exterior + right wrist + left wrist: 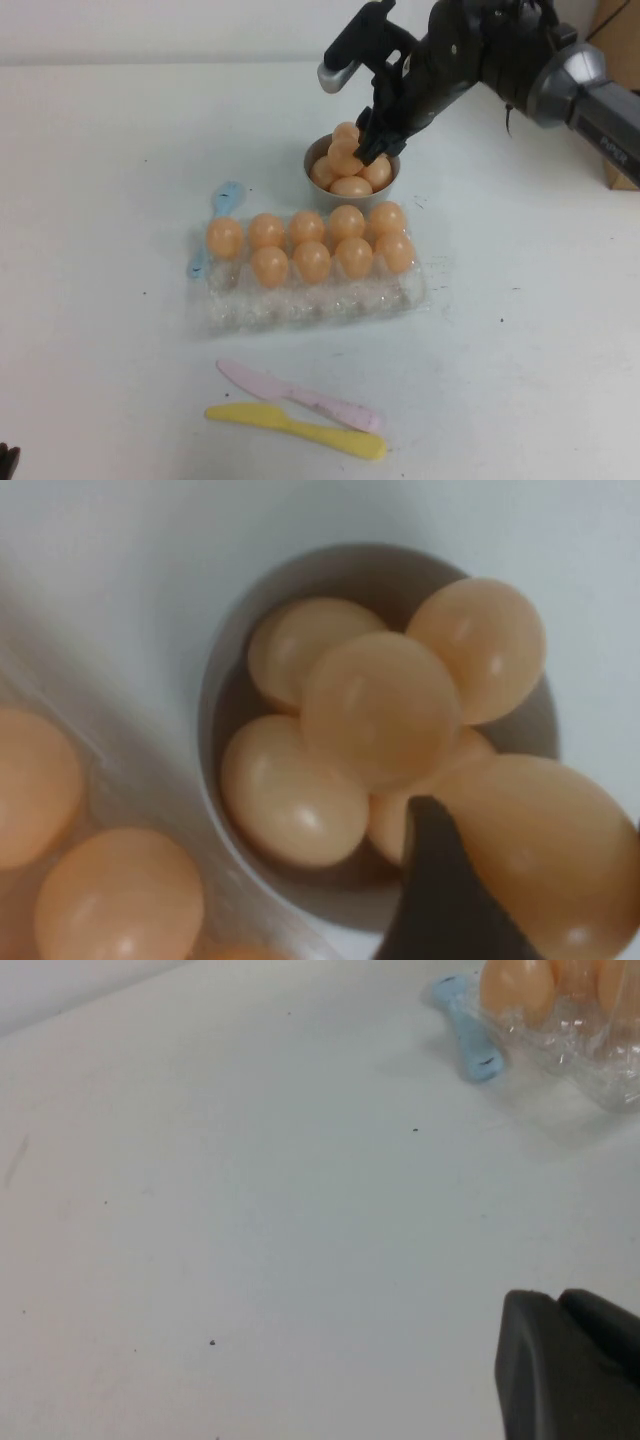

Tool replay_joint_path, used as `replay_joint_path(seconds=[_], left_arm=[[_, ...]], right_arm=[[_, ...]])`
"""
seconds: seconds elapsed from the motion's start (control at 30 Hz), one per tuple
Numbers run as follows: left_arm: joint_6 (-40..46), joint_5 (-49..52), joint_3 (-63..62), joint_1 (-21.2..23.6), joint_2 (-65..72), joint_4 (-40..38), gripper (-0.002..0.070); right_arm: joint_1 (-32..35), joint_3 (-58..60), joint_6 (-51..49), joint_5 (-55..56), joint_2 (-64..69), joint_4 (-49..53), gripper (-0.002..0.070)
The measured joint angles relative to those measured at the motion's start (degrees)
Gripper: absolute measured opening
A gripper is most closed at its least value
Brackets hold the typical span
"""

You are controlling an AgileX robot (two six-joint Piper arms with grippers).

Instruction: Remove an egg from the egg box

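Holding the egg (pixel 545 855) over the grey bowl (pixel 318 153), my right gripper (pixel 362 140) grasps it behind the egg box (pixel 400 296); left gripper (pixel 570 1370) parked near-left, fingers shut.

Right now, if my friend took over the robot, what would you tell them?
Right end effector: over the grey bowl, shut on an egg held just above the pile.
Left end effector: parked low over bare table, away from the work.
Egg box: in front of the bowl, nine eggs in its two far rows, near row empty.
Done: several eggs already lie in the bowl.
Left: let this egg go into the bowl, which is heaped, so release gently.
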State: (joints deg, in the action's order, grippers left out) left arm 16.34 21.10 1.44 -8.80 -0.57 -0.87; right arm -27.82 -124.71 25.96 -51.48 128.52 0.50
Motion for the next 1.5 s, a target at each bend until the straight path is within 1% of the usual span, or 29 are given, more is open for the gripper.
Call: replay_joint_path(seconds=[0.2,0.33,0.47,0.53,0.67,0.73,0.87,1.03,1.1,1.13,1.17,1.23,1.3,1.37,1.47,1.5], left_arm=[[0.00,0.00,0.00,0.00,0.00,0.00,-0.0004],[0.00,0.00,0.00,0.00,0.00,0.00,-0.0004],[0.00,0.00,0.00,0.00,0.00,0.00,-0.0004],[0.00,0.00,0.00,0.00,0.00,0.00,-0.0004],[0.00,0.00,0.00,0.00,0.00,0.00,-0.0004],[0.00,0.00,0.00,0.00,0.00,0.00,-0.0004],[0.00,0.00,0.00,0.00,0.00,0.00,-0.0004],[0.00,0.00,0.00,0.00,0.00,0.00,-0.0004],[0.00,0.00,0.00,0.00,0.00,0.00,-0.0004],[0.00,0.00,0.00,0.00,0.00,0.00,-0.0004],[0.00,0.00,0.00,0.00,0.00,0.00,-0.0004],[0.00,0.00,0.00,0.00,0.00,0.00,-0.0004],[0.00,0.00,0.00,0.00,0.00,0.00,-0.0004],[0.00,0.00,0.00,0.00,0.00,0.00,-0.0004],[0.00,0.00,0.00,0.00,0.00,0.00,-0.0004],[0.00,0.00,0.00,0.00,0.00,0.00,-0.0004]], right_arm=[[0.27,0.00,-0.09,4.17,4.19,-1.94,0.0339],[1.03,0.00,-0.09,7.59,5.19,-3.84,0.0338],[1.37,0.00,-0.22,8.66,5.52,-4.24,0.0342],[1.37,0.00,-0.22,8.69,5.55,-4.24,0.0368],[1.37,0.00,-0.22,8.69,5.86,-4.32,0.0453],[1.37,0.00,-0.22,8.69,5.98,-4.32,0.0477],[1.37,0.00,-0.22,8.69,4.83,-5.27,0.0494],[1.37,0.00,-0.49,6.44,1.72,-5.76,0.0492],[1.37,0.00,-2.02,5.27,0.32,-5.76,0.0458],[1.37,0.00,-3.21,4.96,-0.37,-5.76,0.0431],[1.37,0.00,-5.12,4.47,-1.03,-5.76,0.0383],[1.37,0.31,-8.91,4.08,-2.63,-5.76,0.0258],[1.37,1.98,-12.29,4.34,-5.33,-6.49,0.0100],[1.26,5.36,-14.10,6.30,-8.79,-7.51,0.0040],[-0.16,12.64,-14.91,12.07,-16.45,-7.88,0.0000],[-0.92,17.12,-15.14,14.92,-19.54,-8.13,-0.0005]])
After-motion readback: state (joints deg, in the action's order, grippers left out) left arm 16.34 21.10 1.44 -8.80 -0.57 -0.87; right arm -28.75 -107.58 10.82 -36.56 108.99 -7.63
